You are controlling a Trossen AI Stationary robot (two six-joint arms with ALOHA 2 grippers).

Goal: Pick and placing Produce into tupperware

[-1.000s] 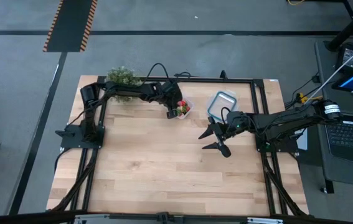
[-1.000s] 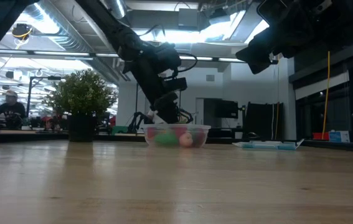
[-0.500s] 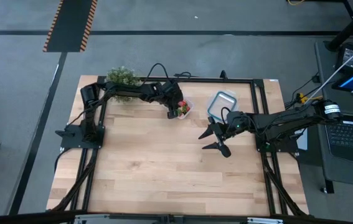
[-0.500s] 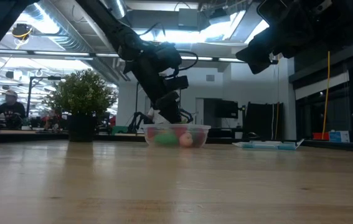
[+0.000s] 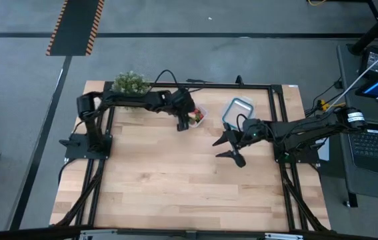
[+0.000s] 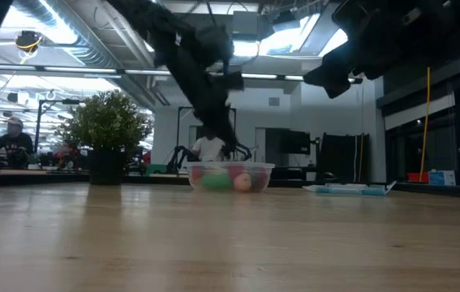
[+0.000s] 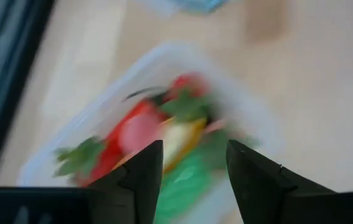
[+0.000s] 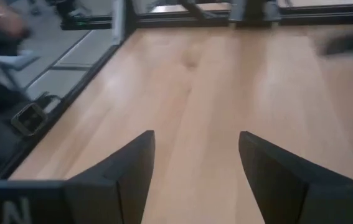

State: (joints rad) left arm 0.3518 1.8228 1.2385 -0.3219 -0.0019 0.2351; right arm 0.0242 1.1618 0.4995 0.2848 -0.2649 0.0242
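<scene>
Toy produce [image 7: 164, 140] heaped in the clear tupperware [image 5: 197, 113], upper middle of the high view, and the left end effector [image 5: 183, 123] is right over it!

Red, green and yellow pieces lie packed together inside; they look light, smooth and probably slippery, so any piece is best pinched across its narrow middle, and the thin-walled tub itself could skid on the bench [image 5: 175, 187] if nudged. The left end effector hangs above the tub with its fingers [image 7: 140, 177] parted and nothing between them. Over at centre right, the right end effector [image 5: 232, 147] waits, fingers spread and empty, near the blue-rimmed lid [image 5: 235, 110].
</scene>
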